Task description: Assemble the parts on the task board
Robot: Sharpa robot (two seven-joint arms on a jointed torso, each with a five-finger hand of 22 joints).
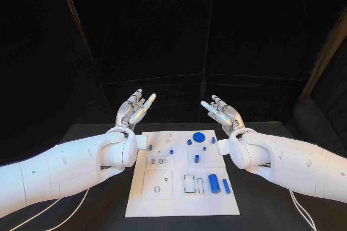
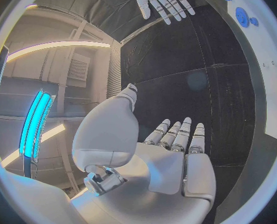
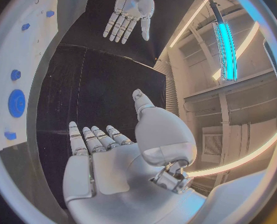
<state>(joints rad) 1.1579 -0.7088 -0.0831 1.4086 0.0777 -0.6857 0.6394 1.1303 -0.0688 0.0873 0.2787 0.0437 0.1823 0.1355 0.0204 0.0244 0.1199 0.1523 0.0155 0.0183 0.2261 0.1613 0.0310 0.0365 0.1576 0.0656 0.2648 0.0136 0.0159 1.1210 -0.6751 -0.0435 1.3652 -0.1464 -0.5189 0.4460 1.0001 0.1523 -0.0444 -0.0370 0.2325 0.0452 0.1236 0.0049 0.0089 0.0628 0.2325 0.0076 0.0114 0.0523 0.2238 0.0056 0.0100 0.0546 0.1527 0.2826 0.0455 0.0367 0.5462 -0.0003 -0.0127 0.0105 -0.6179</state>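
Left hand [image 1: 134,109] and right hand [image 1: 222,112] raised, fingers spread, holding nothing; blue parts [image 1: 214,183] apparently lie loose on task board [image 1: 181,208].

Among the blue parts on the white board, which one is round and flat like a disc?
The blue disc near the task board's far edge, close to the right hand. The other blue parts are small pegs or long cylinders, such as the thick cylinder nearer the robot.
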